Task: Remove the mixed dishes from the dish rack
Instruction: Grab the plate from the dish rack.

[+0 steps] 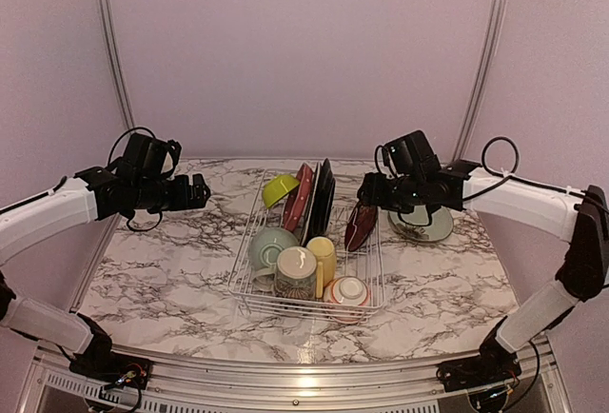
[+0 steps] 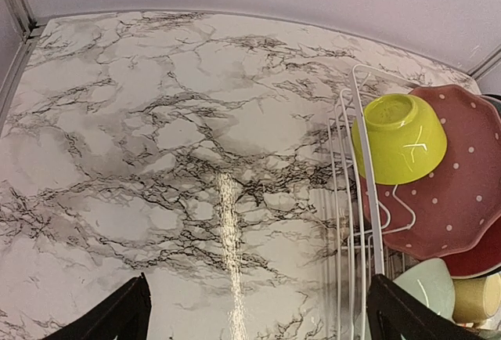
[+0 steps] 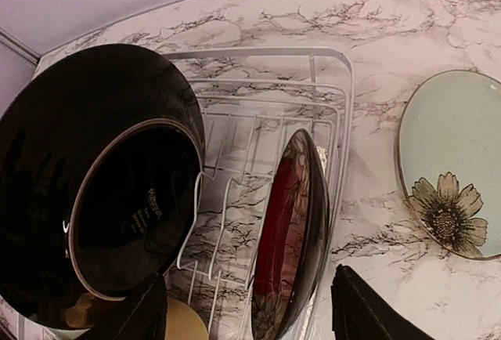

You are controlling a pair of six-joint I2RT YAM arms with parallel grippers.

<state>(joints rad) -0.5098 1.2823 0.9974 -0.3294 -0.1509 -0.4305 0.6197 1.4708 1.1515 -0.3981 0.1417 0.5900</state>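
**Q:** Reading from the near edge, what sits in the dish rack?

**A:** Front row: red-patterned bowl and cream patterned mug. Just behind: yellow mug and pale-green bowl.

**Q:** And at mid-depth?

**A:** A dark red flowered plate stands on edge at the rack's right side. The right gripper hangs over it. Its fingers are apart, one on each side of the rim and not clamped: one is close to the plate, the other shows a clear gap. Just right of the rack, a grey-green plate with a flower lies flat on the marble surface.

**Q:** The other arm?

**A:** The left gripper hovers over bare surface left of the rack, with its fingers spread wide and holding nothing.

**Q:** Farthest back?

**A:** Lime bowl, dotted red plate and black plate, all on edge in the rack's far end.
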